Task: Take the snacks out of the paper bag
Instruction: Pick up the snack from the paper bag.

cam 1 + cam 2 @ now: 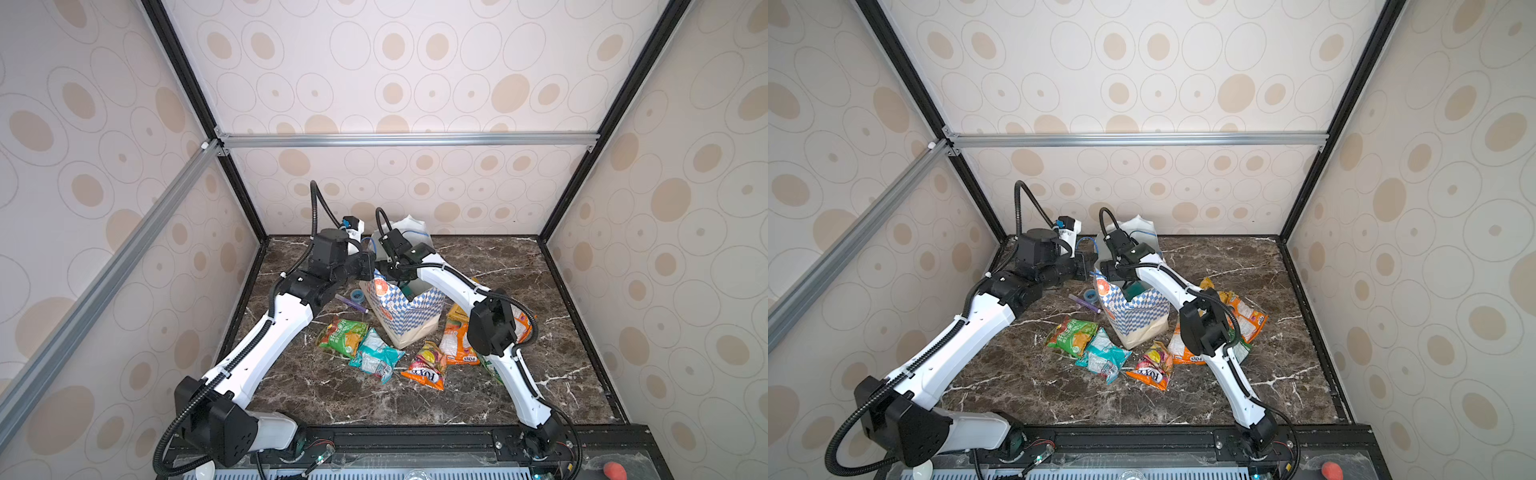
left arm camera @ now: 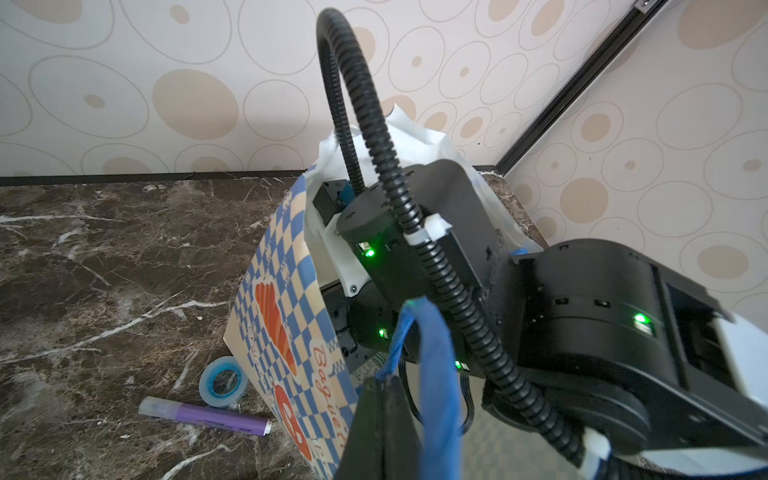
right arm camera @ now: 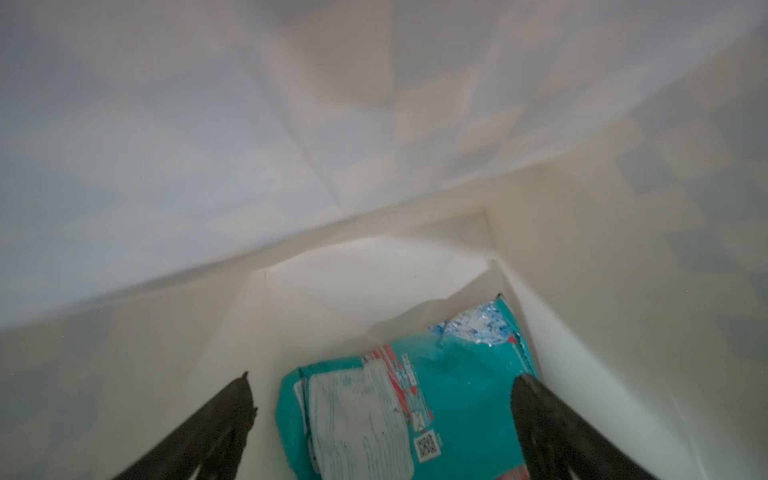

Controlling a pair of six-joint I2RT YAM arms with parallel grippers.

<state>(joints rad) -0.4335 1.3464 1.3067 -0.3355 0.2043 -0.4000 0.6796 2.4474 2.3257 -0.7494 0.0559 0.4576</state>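
The paper bag (image 1: 409,316) stands upright mid-table, also seen in the left wrist view as the paper bag (image 2: 282,316). My left gripper (image 2: 384,380) is shut on its blue cord handle (image 2: 436,374) at the bag's left rim. My right gripper (image 3: 382,376) is deep inside the bag and open. A teal snack packet (image 3: 457,395) lies on the bag's floor between its fingers. Other snacks lie on the table in front of the bag: a green packet (image 1: 343,334), a teal one (image 1: 376,355), an orange-red one (image 1: 426,365) and an orange one (image 1: 457,340).
A blue tape roll (image 2: 224,380) and a purple pen (image 2: 203,417) lie just left of the bag. One more orange packet (image 1: 521,324) lies partly hidden behind my right arm. Patterned walls enclose the marble table (image 1: 519,382) on three sides.
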